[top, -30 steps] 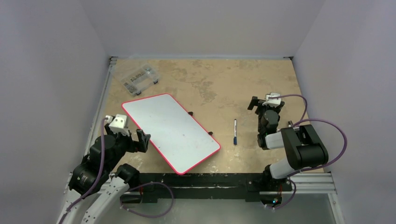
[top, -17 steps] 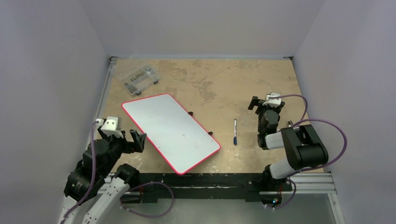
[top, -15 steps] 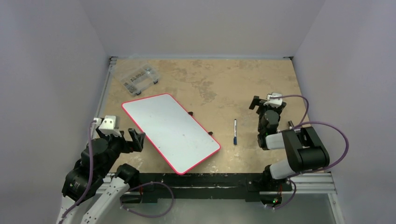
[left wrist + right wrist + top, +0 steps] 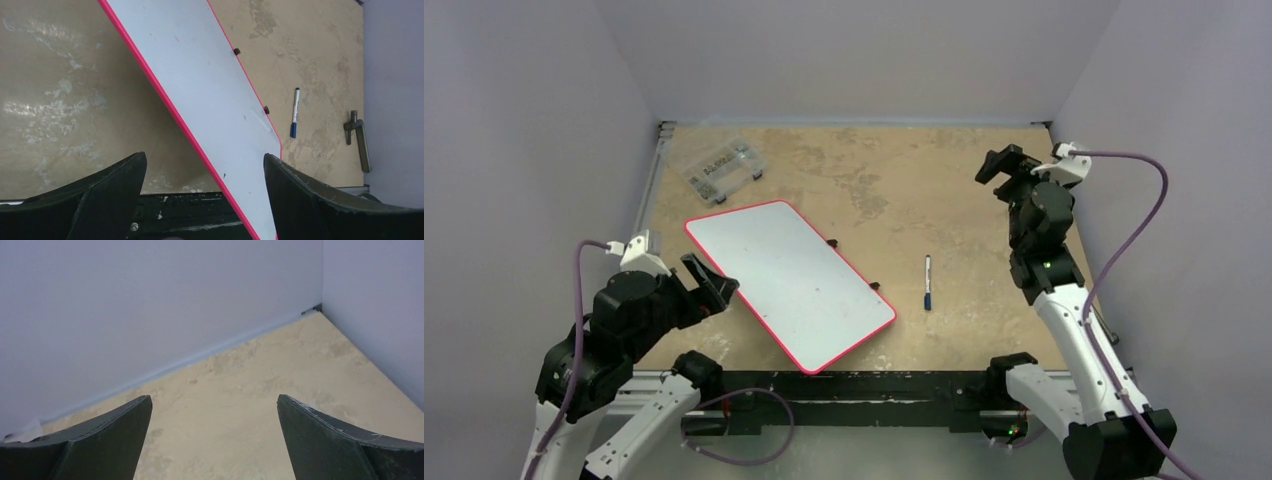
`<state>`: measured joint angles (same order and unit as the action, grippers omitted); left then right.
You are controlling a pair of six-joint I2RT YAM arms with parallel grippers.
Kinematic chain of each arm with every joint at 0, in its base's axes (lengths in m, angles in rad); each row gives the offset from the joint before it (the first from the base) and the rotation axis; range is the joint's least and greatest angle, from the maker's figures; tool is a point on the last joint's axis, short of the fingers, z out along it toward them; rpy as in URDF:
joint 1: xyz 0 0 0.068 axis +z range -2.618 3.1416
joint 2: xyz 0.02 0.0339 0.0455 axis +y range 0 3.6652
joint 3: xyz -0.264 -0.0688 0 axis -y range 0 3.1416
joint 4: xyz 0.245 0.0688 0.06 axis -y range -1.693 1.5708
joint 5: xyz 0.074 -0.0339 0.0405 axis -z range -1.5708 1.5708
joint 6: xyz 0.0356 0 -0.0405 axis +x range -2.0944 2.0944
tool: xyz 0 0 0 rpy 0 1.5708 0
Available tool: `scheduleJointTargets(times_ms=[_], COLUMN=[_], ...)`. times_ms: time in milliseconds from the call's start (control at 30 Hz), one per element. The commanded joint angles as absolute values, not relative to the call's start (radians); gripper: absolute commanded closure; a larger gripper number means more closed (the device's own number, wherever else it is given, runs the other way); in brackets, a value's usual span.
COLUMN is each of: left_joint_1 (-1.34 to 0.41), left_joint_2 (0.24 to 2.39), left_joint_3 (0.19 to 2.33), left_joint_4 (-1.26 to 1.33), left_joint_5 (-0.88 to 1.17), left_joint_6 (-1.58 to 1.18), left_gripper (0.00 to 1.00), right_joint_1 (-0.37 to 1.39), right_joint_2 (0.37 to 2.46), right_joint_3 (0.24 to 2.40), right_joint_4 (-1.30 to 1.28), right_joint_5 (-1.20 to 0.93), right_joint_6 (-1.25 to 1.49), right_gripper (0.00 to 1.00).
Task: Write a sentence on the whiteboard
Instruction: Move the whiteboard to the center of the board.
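Note:
The whiteboard (image 4: 789,280), white with a thin red rim, lies slanted on the table left of centre; it also shows in the left wrist view (image 4: 210,95). Its face is blank: no sentence shows on it. A marker with a blue cap (image 4: 927,282) lies on the table right of the board, also seen in the left wrist view (image 4: 294,112). My left gripper (image 4: 709,283) is open and empty, raised at the board's left edge (image 4: 205,162). My right gripper (image 4: 1014,163) is open and empty, raised high at the far right, facing the back corner (image 4: 214,405).
A small clear compartment box (image 4: 722,170) sits at the far left of the table. Grey walls close in the left, back and right sides. A black frame rail (image 4: 864,385) runs along the near edge. A metal handle (image 4: 361,142) lies right of the marker.
My right arm has risen from beside the marker and swung up toward the far right corner. My left arm has lifted and drawn back a little from the board's left edge.

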<state>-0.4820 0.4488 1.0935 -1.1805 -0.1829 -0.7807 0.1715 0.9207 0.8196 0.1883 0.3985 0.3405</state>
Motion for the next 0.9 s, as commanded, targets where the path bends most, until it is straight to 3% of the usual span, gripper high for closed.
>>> scheduleJointTargets(times_ms=[0, 400, 733, 867], left_joint_1=[-0.477, -0.476, -0.477, -0.476], left_joint_2=[0.449, 0.453, 0.544, 0.583], left_joint_3=[1.064, 0.875, 0.785, 0.787], left_joint_4=[-1.229, -1.033, -0.839, -0.789], left_joint_5=[-0.112, -0.121, -0.136, -0.128], left_joint_6=[-0.996, -1.076, -1.018, -0.964], left_gripper=[0.15, 0.3, 0.62, 0.85], right_joint_1=[0.174, 0.175, 0.174, 0.174], right_joint_2=[0.935, 0.907, 0.916, 0.926], right_joint_3=[0.898, 0.945, 0.909, 0.891], right_joint_4=[-0.237, -0.466, -0.499, -0.498], right_joint_5=[0.311, 0.123, 0.041, 0.006], right_joint_6=[0.46, 0.492, 0.498, 0.504], right_gripper=[0.01, 0.01, 0.01, 0.01])
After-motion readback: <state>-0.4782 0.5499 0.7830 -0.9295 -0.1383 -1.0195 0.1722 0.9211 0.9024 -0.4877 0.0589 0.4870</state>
